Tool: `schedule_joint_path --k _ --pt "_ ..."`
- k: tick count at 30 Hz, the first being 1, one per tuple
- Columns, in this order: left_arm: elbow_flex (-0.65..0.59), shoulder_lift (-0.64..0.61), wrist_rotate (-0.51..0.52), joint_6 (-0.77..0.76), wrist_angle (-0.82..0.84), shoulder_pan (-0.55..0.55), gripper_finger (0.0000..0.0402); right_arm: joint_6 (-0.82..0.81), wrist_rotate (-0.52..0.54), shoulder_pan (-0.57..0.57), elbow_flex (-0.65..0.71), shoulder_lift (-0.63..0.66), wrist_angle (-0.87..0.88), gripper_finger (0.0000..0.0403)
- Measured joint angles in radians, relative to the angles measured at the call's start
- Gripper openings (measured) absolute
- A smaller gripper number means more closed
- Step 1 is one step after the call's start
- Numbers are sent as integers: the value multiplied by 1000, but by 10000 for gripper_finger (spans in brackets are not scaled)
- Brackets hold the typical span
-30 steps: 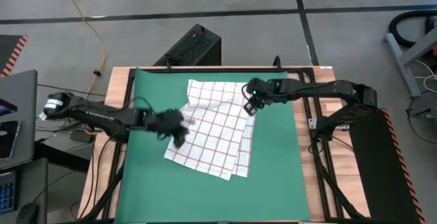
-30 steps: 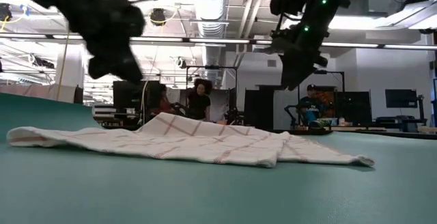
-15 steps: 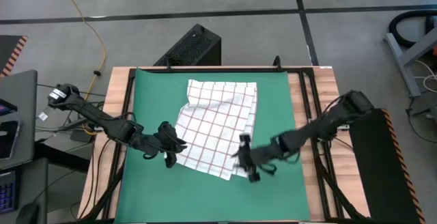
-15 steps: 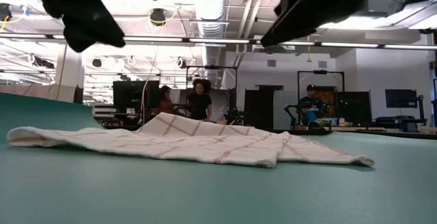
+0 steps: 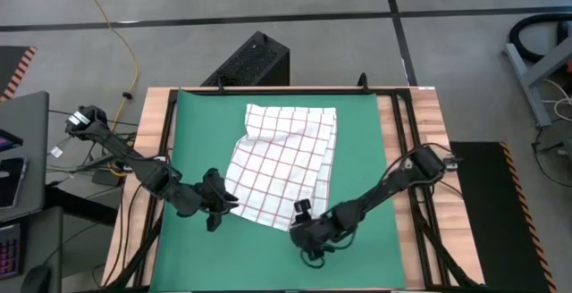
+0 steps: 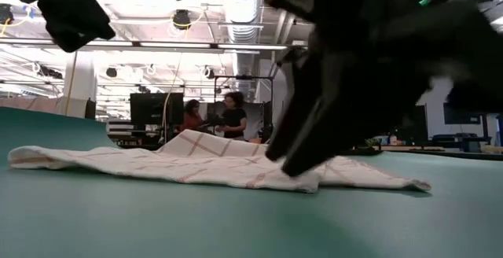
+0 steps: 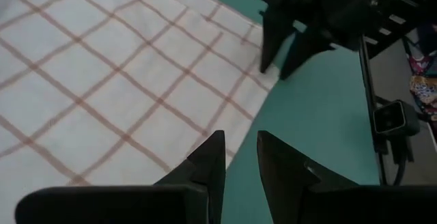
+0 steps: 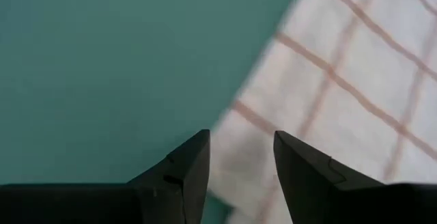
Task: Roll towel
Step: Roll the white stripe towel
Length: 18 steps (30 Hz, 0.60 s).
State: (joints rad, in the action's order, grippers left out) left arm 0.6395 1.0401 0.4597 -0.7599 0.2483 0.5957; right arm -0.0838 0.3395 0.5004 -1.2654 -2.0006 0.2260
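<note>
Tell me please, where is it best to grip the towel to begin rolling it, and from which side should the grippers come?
Probably the near edge of the towel, at its two near corners. It lies almost flat on the green mat, so that thin edge is easiest to pinch from above. The left gripper and right gripper, both open, already hang over those corners.

Even overhead light; ceiling lamp (image 6: pixel 182 18) glare; perhaps motion-blurred right claw (image 6: pixel 314 144)
</note>
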Motion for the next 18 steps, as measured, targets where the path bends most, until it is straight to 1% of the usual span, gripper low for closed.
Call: schedule_joint_path --k 4,6,12,15,18 --pt "0 0 0 -11 9 23 73 -78 34 -7 -60 -42 132 184" --pt "0 0 0 -12 10 34 73 -78 39 -5 -68 -46 149 178" --pt "0 0 11 -34 14 52 73 -67 34 10 -67 -43 157 138" --pt "0 0 28 -58 18 57 73 -77 41 9 -67 -42 158 107" --pt "0 0 27 -65 27 58 73 -89 57 8 -73 -43 159 56"
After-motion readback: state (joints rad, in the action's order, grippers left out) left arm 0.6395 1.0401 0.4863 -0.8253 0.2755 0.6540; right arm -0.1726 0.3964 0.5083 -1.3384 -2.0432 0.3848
